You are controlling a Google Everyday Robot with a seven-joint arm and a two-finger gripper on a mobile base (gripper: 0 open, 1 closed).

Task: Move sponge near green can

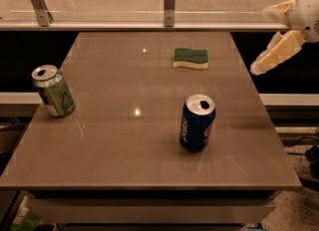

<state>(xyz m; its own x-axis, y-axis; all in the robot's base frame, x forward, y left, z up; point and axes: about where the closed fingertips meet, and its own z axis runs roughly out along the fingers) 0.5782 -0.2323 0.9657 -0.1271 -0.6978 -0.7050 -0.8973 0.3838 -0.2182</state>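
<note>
My gripper [260,40] hung right of table [119,70], jaws apart, empty | risk: carrying sponge [191,58] to green can [54,91], I might hit blue can [197,123].

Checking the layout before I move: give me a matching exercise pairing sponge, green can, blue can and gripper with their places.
1 sponge
2 green can
3 blue can
4 gripper

A left edge of table
B in the air, beyond the right edge
C far side, right of centre
D near side, right of centre

Pairs: 1-C, 2-A, 3-D, 4-B
</note>
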